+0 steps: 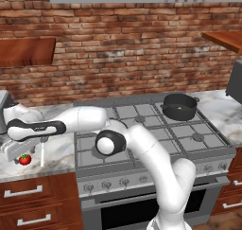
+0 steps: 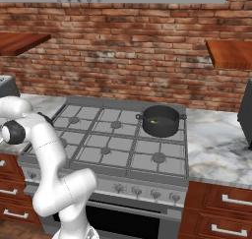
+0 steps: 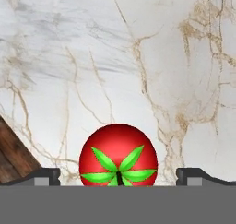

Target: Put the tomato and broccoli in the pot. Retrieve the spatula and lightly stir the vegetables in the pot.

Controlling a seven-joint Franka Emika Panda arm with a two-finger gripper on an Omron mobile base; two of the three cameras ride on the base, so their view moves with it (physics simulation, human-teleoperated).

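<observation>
- My pincer [image 3: 118, 174] stands wide and empty, one tip on each side of the tomato [image 3: 118, 155], with clear gaps both ways and nothing touching yet.
- The tomato sits on the marble surface [image 3: 138, 57] left of the stove [image 1: 156, 129]; from the left base view it lies near the front edge, just under the hand, green top facing up at my camera.
- I judge it light and round, so likely to roll if one tip meets it before the other; I would close evenly.
- Its skin looks smooth and glossy, so probably slippery; a real tomato would also bruise, which argues for a gentle squeeze.
- Best hold, in my view: across the widest part, tips level with its middle, not up by the leafy top where it narrows.
- The pot [image 1: 179, 106] stands on the back right burner, well apart from the tomato, so the carry across will be long; something small and greenish lies inside, though I cannot tell what.
</observation>
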